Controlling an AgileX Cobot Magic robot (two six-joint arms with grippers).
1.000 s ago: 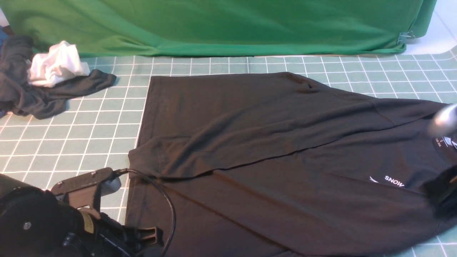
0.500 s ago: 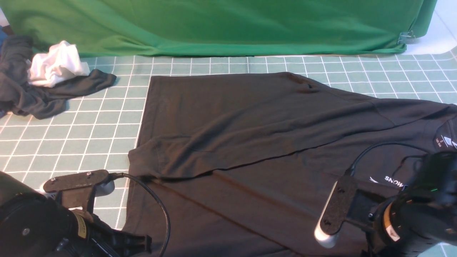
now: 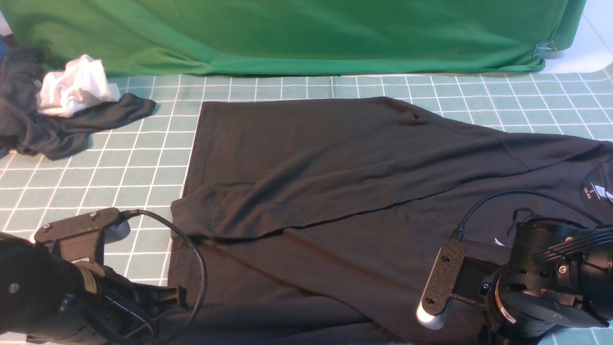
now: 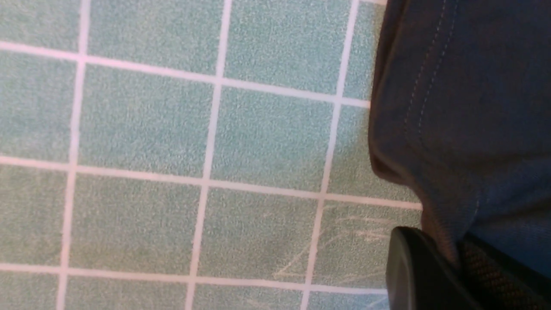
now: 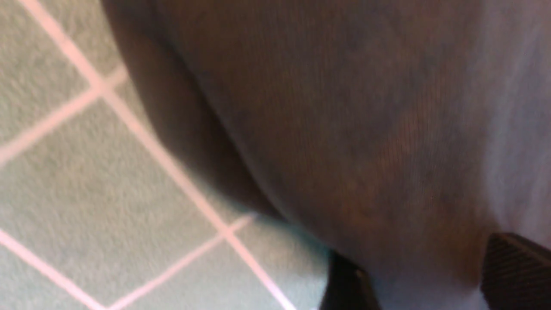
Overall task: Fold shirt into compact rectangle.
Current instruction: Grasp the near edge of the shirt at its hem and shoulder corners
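My left end effector (image 4: 447,252) is closed on the large black long-sleeved shirt (image 3: 335,191). In my left wrist view the double-stitched hem runs down into my fingers (image 4: 413,267), and the cloth is pinched between them at the shirt's near left corner. That corner is lifted a little off the table (image 3: 143,167), which is covered with a pale green mat ruled in white squares.

My right end effector (image 5: 426,280) is open. In the blurred right wrist view its two dark fingers (image 5: 516,271) stand well apart with a bulge of the shirt's cloth between them, at the near edge of the garment where the mat shows beside it. I cannot tell whether either finger presses on the cloth.

The shirt lies spread across the middle and right of the table, its hem towards my left and its collar towards my right. The small white neck label (image 3: 596,189) shows at the right edge of the front view. A long band of cloth, which looks like a sleeve, lies slantwise over the body, its end near the hem side. My right arm covers most of the white chest print.

Well apart at the far left is a crumpled dark grey garment (image 3: 48,134) with a white cloth (image 3: 72,88) bunched on top. A big green backdrop cloth (image 3: 287,33) hangs along the far edge.
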